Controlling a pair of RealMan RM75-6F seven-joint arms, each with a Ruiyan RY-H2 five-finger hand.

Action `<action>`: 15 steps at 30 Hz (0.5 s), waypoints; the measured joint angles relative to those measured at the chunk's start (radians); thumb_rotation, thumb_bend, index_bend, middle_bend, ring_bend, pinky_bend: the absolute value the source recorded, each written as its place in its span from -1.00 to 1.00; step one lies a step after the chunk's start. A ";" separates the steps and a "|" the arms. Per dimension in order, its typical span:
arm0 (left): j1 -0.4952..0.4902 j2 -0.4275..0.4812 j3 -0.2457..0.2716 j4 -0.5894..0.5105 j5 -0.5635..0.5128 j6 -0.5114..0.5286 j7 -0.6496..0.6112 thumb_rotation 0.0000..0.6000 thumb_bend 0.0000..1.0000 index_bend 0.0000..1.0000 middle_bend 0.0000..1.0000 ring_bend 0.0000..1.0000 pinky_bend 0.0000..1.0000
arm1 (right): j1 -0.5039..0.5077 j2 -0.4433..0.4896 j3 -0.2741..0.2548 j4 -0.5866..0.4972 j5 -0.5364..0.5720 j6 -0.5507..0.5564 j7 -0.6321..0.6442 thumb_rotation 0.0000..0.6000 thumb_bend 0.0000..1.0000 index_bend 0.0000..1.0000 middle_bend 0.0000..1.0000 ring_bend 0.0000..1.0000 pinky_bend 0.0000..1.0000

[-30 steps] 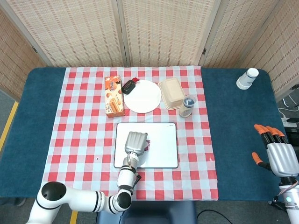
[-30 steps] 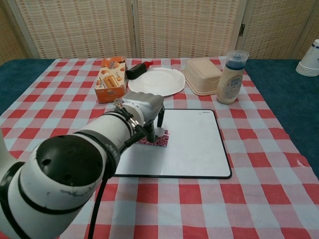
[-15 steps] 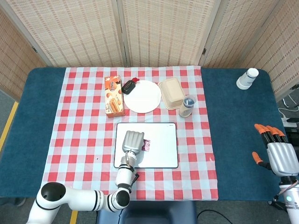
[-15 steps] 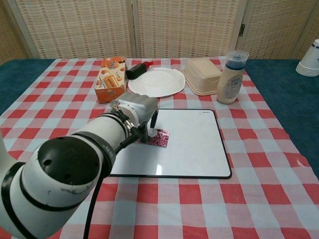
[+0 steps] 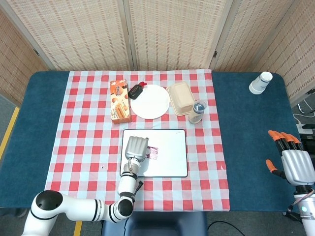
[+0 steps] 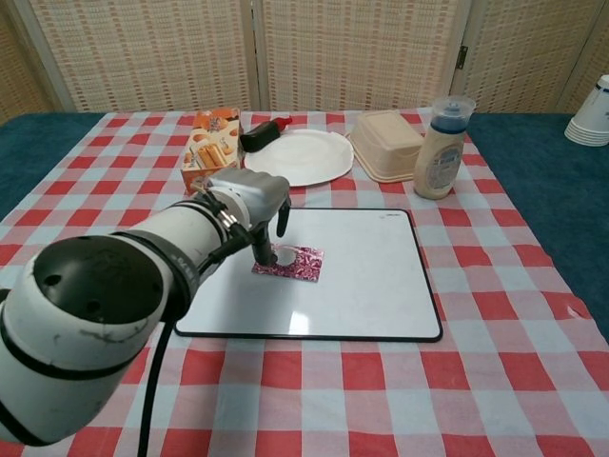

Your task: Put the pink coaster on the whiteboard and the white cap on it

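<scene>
**Coaster down, cap resting on it**

The left robot hand [image 6: 249, 197] hangs over the whiteboard [image 6: 371, 286], fingers pointing down at the small white cap [image 6: 267, 255]; whether they grip it I cannot tell. The cap sits on the pink coaster [image 6: 290, 264], flat near the whiteboard's left half, as the task wants. The right robot hand [image 5: 294, 164] waits spread and empty, well off the table.

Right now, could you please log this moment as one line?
left hand: over coaster | coaster: on whiteboard | right hand: open, idle
</scene>
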 measured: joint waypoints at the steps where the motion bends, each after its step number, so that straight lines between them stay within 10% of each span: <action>1: 0.002 0.005 0.000 -0.007 0.001 0.003 0.000 1.00 -0.39 -0.22 1.00 1.00 1.00 | 0.000 -0.001 -0.001 0.000 0.000 -0.001 -0.001 1.00 -0.41 -0.81 -0.75 -1.00 -0.73; 6: 0.016 0.054 -0.004 -0.069 0.039 0.030 -0.016 1.00 -0.43 -0.39 0.80 0.90 0.93 | -0.001 0.001 -0.002 -0.003 -0.002 0.000 0.000 1.00 -0.41 -0.81 -0.75 -1.00 -0.73; 15: 0.190 0.350 0.081 -0.387 0.358 0.034 -0.297 1.00 -0.58 -0.83 -0.40 -0.25 0.16 | -0.002 0.014 -0.003 -0.009 -0.005 -0.005 0.025 1.00 -0.41 -0.81 -0.75 -1.00 -0.73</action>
